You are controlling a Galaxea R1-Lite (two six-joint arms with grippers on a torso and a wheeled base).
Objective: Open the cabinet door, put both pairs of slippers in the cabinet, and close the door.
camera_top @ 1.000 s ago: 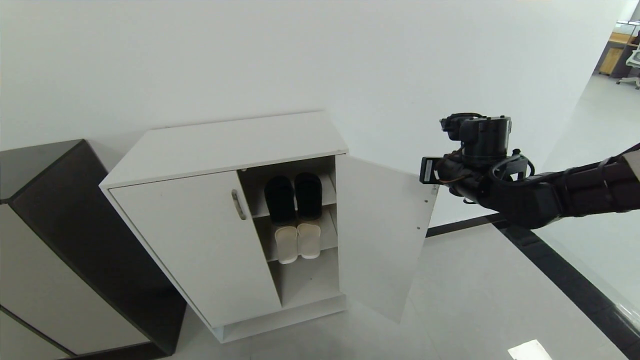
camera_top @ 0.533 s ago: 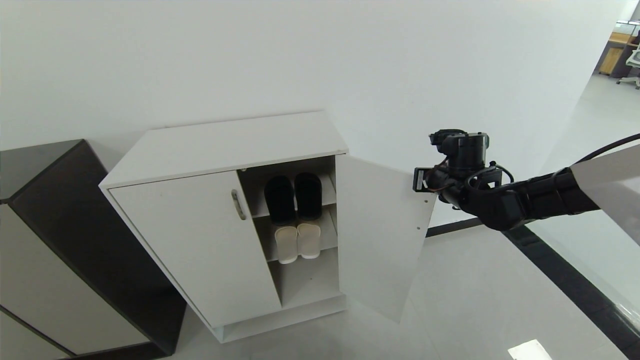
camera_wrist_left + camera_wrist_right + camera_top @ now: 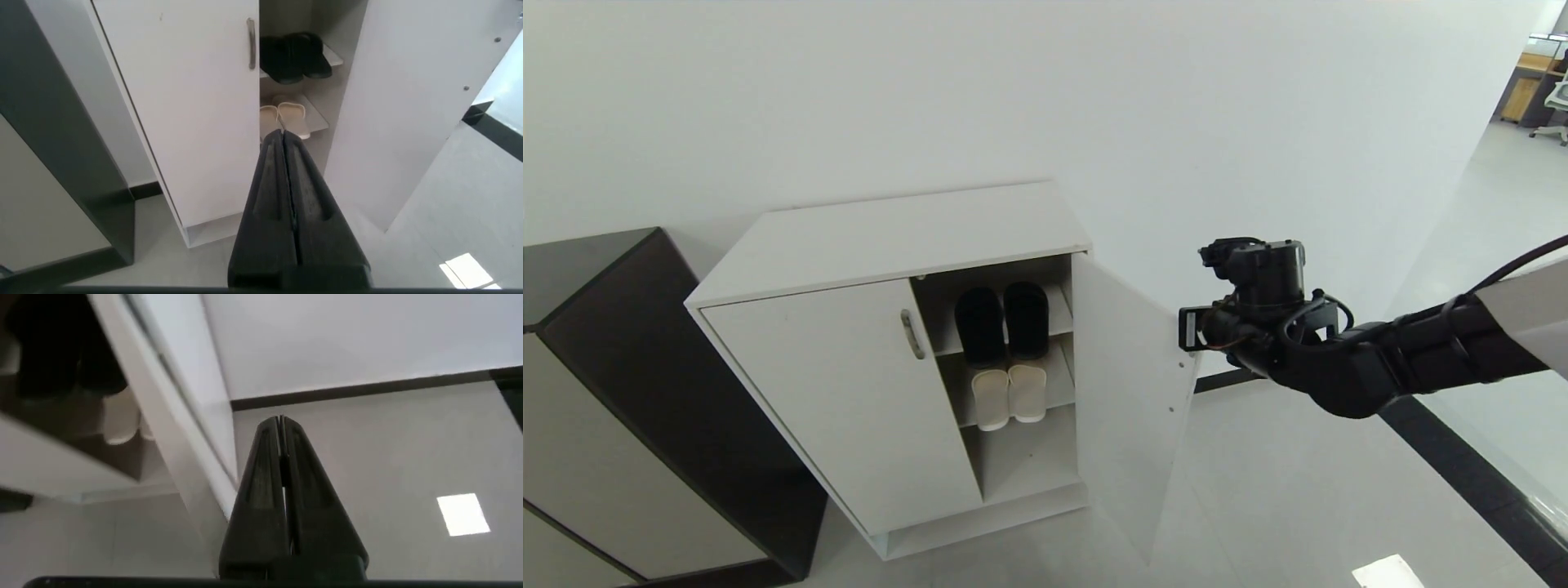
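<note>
My right pincer point(image 3: 1188, 328) pinched tight, empty; door point(image 3: 1131, 392) just ahead of tips. I reckon door stiff, light (push near free edge, not hinge).

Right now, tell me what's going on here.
Both pairs are already inside the white two-door cabinet: the black slippers on the upper shelf, the cream slippers on the one below. Its right-hand door stands open, and the shut right gripper sits at its free edge, seemingly to push it closed. The left gripper hangs shut in front.
</note>
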